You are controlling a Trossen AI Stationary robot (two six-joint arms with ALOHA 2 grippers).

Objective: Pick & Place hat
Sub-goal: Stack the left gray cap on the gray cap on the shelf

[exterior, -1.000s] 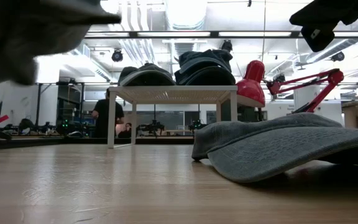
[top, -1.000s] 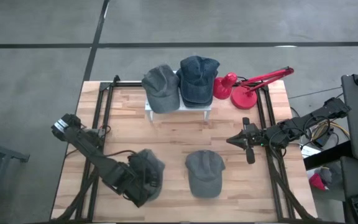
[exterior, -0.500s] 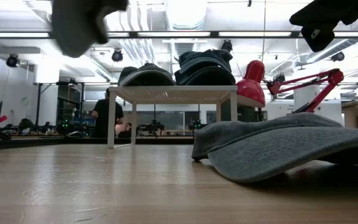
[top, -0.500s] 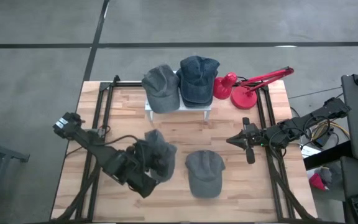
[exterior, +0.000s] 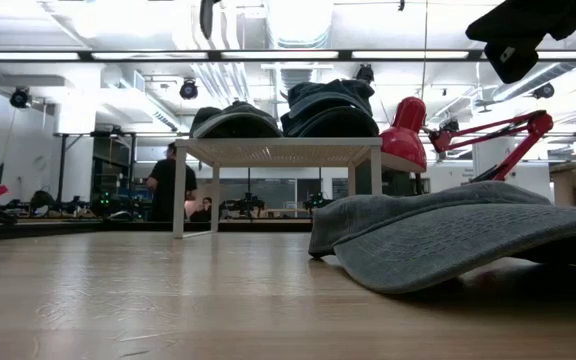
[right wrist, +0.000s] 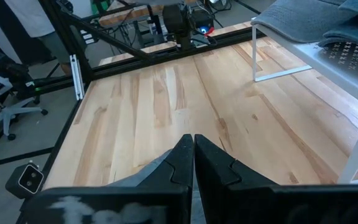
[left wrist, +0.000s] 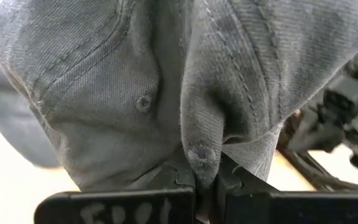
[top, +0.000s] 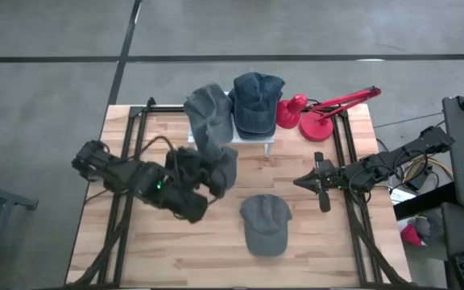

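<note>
In the high view my left gripper (top: 202, 184) is mid-table, shut on a grey cap (top: 221, 165) that it holds above the wood, in front of the white shelf (top: 252, 142). A second grey cap (top: 206, 109) and a dark blue cap (top: 256, 102) rest on the shelf's top. A third grey cap (top: 266, 225) lies crown-up on the table; the low view shows it close by (exterior: 448, 240). My right gripper (top: 322, 192) waits shut over the table's right side. The low view shows neither the held cap nor my left gripper. My left gripper pinches a bunched fold of the cap's crown, right by a stitched eyelet (left wrist: 201, 154), between its two fingers (left wrist: 185, 180). The cap fills the left wrist view beyond the fingers. In the high view it is lifted clear of the table.
A red desk lamp (top: 319, 119) stands at the far right, beside the shelf. Black frame rails (top: 135, 153) run along both sides of the table. The right arm (exterior: 528, 30) shows at the top right of the low view. A person (exterior: 173, 185) stands in the room behind.
My left gripper, shut on the grey cap all along, has risen and swung from the table's near left toward the far edge and the shelf. The cap has gone with it, lifted clear, and has passed up out of the low view.
</note>
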